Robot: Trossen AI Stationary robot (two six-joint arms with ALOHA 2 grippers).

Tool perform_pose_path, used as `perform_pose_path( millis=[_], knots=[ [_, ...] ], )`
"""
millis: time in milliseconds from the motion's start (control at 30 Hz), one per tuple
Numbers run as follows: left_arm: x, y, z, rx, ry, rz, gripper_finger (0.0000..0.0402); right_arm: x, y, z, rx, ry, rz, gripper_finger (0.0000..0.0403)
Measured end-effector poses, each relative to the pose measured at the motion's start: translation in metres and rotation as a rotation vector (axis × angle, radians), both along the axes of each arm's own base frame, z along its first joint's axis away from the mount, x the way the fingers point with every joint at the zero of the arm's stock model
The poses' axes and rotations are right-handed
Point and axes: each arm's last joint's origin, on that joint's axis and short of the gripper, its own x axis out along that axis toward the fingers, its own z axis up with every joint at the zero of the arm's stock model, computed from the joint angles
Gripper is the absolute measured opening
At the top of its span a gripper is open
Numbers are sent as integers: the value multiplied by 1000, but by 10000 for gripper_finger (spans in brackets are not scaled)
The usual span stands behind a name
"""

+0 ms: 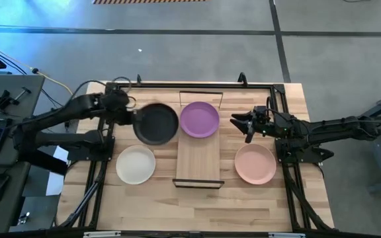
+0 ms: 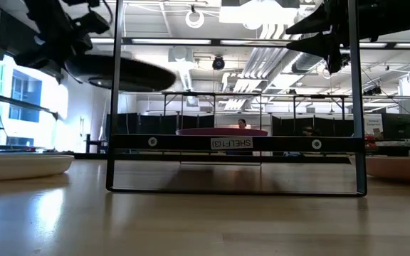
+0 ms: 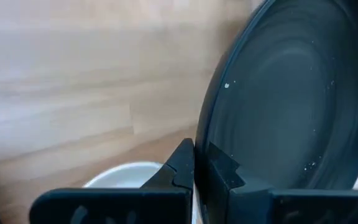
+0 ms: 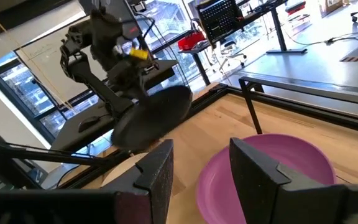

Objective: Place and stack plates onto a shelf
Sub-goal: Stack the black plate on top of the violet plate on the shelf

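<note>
— End effector check first: your left end effector (image 1: 132, 118) is clamped tight on the rim of the black plate (image 1: 156, 123). The left wrist view shows its two fingers (image 3: 182, 168) pinching the plate's edge with no gap to spare.

— And the plate itself, where do you have it?

— You hold it up in the air, clear of the surface (image 1: 144, 198), just beside the left edge of the shelf (image 1: 198, 158). The low view shows it hanging well above the wood.

— What about your right end effector?

— Your right end effector (image 1: 243, 125) hovers near the shelf's right side with its fingers spread apart and nothing between them. From its wrist view you look down on the purple plate (image 4: 263, 171).

— Where does that purple plate sit?

— It lies flat on the far end of the shelf, between the black rails (image 1: 201, 92).

— And the other two?

— The cream-white plate (image 1: 135, 164) rests on the surface left of the shelf, near the black one. The pale pink plate (image 1: 255, 163) rests on the surface right of the shelf, close to your right arm.
</note>
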Motion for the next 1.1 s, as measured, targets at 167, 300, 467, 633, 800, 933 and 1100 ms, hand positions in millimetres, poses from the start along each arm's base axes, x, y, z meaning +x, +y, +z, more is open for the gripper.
perform_pose_path(
  millis=[167, 300, 467, 633, 800, 933, 1100],
  knots=[
    [44, -8, -15, 24, 0, -65, 1, 0, 0, 0, 1, 0, 0, 138],
    [86, -8, -21, 64, -158, -63, 1, 0, 0, 0, 1, 0, -11, 138],
    [119, 2, -37, 76, -232, -19, 1, 0, 0, 0, 17, -6, -20, 138],
    [136, 13, -60, 69, -193, 8, 1, 0, -1, 0, 15, -6, -22, 138],
    [151, 18, -70, 76, -242, 19, 1, 0, -1, 0, 15, -4, -22, 138],
    [165, 21, -66, 95, -264, 16, 1, 0, -1, 0, 17, -4, -21, 138],
    [178, 33, -68, 127, -238, 25, 1, 0, -1, 0, 18, -5, -21, 138]
  ],
)
